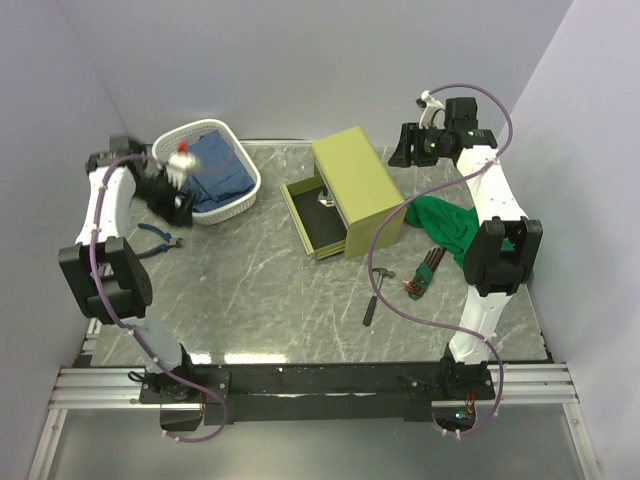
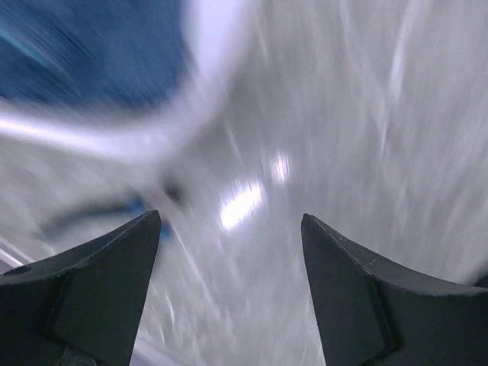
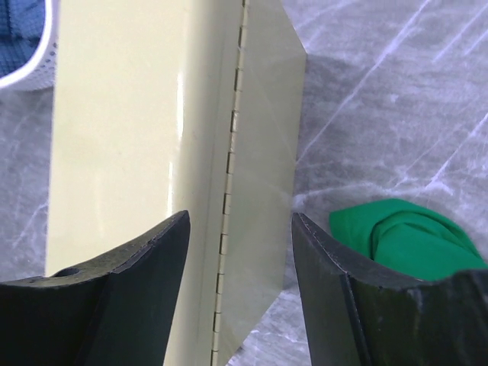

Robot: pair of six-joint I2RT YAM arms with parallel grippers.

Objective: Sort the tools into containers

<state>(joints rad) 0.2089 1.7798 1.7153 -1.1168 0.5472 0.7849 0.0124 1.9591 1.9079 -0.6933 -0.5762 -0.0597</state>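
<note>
The left pincer [image 2: 230, 217] is being held wide open with nothing between its fingers, just beside the left rim of the white lattice basket [image 1: 232, 206]; its wrist view is blurred. A blue cloth [image 1: 220, 172] is lying inside the basket, and a red-and-white smear [image 1: 183, 156] is being seen above the rim, too blurred to be identified. The blue-handled pliers [image 1: 160, 238] are lying on the surface [image 1: 250, 290] near the basket's front. The right pincer [image 3: 239, 215] is being held partly open and empty above the far end of the olive-green chest [image 1: 360, 180], whose lower drawer [image 1: 312, 222] is standing pulled out. To the right of the chest, the green cloth [image 1: 447, 222] is lying bunched, with the hex key set [image 1: 424, 274] and the hammer [image 1: 377, 297] resting near it.
</note>
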